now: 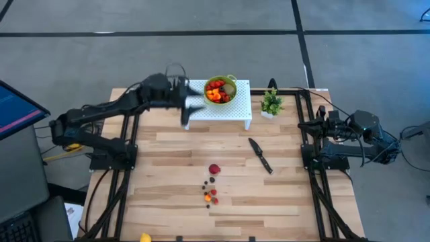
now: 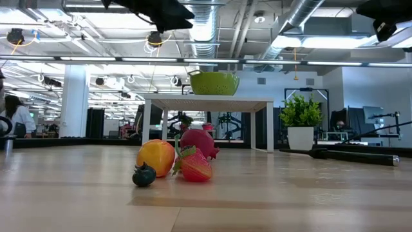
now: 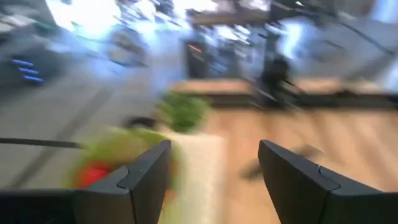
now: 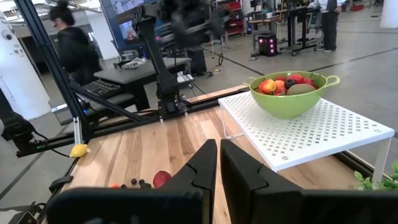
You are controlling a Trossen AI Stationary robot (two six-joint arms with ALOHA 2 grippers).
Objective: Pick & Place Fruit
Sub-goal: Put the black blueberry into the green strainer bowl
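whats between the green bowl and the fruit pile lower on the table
In the high view, only the white perforated stand under the green bowl, then bare wood down to the loose fruit. The black knife lies off to the side.

Tiny fruit clusters mid-table; more fruit fills the green bowl.

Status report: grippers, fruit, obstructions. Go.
Left gripper open, empty, beside green bowl on white shelf. Right gripper shut, parked at right edge. Loose fruit mid-table. Black knife lies nearby, clear of the fruit.

fruit: we see a cluster on the table | green bowl: atop white stand | potted plant: right
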